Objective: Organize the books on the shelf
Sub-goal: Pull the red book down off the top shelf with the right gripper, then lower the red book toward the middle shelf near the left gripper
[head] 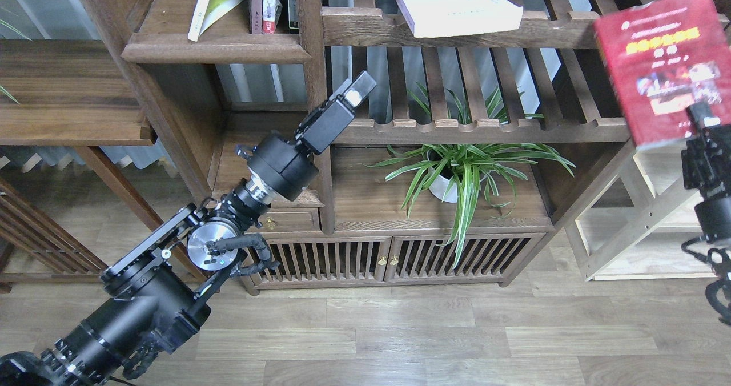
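The red book [657, 60], with a yellow title band and photos, hangs in the air at the right, off the rack and nearly upright. My right gripper [701, 116] is shut on its lower edge. A white book [457, 3] lies flat on the upper slatted rack [365, 29]. A yellow-green book [214, 0] leans on the solid dark shelf [217, 48] at upper left, beside a few upright spines [271, 3]. My left gripper [355, 92] points up and right in front of the lower rack, holding nothing; its fingers cannot be told apart.
A potted spider plant [457, 172] stands on the cabinet top under the lower slatted rack [485, 128]. A pale unfinished wood frame [639, 226] is at the right, behind the held book. A dark side table [68, 89] is at the left. Wooden floor lies below.
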You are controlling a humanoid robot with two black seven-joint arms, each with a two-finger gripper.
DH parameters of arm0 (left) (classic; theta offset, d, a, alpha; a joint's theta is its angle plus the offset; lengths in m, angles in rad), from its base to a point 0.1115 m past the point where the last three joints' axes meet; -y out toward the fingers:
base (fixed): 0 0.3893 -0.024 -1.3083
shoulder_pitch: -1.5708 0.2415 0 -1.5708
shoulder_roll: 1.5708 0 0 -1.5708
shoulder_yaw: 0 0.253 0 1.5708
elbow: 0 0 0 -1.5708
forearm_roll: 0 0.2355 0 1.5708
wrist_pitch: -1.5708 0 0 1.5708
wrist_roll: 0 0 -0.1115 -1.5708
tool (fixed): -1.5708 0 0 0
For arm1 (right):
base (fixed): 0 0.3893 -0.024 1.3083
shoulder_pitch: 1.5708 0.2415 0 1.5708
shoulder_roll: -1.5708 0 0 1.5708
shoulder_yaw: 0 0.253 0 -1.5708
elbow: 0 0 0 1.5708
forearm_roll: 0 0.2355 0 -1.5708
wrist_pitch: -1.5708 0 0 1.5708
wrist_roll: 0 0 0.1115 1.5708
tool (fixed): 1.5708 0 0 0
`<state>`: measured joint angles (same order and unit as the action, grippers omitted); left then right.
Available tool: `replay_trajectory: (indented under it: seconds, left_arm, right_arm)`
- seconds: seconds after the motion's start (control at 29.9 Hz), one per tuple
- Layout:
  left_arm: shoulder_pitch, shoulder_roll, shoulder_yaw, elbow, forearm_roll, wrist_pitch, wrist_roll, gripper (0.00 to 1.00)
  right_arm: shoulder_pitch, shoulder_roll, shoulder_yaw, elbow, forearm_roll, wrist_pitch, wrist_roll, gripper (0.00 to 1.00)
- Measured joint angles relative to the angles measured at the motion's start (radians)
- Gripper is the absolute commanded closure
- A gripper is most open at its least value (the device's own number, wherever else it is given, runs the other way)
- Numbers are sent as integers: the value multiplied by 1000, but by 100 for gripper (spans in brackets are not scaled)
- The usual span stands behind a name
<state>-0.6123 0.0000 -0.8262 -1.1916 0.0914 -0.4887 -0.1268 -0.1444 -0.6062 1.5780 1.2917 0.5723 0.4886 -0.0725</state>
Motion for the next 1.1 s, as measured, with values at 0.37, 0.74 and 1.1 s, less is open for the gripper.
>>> replay_trajectory:
  seconds: [0.37,0.74,1.1]
  left_arm:
    - [3,0,85,98,-105,0,8,3]
    - [15,0,173,110,-337,0,13,2]
    - [26,0,169,118,-531,0,111,2]
  right_arm:
    - [-3,78,-75,6,-11,0,1,97]
    - [61,179,-225,6,-64,0,0,96]
    - [85,274,-334,2,-82,0,-1,95]
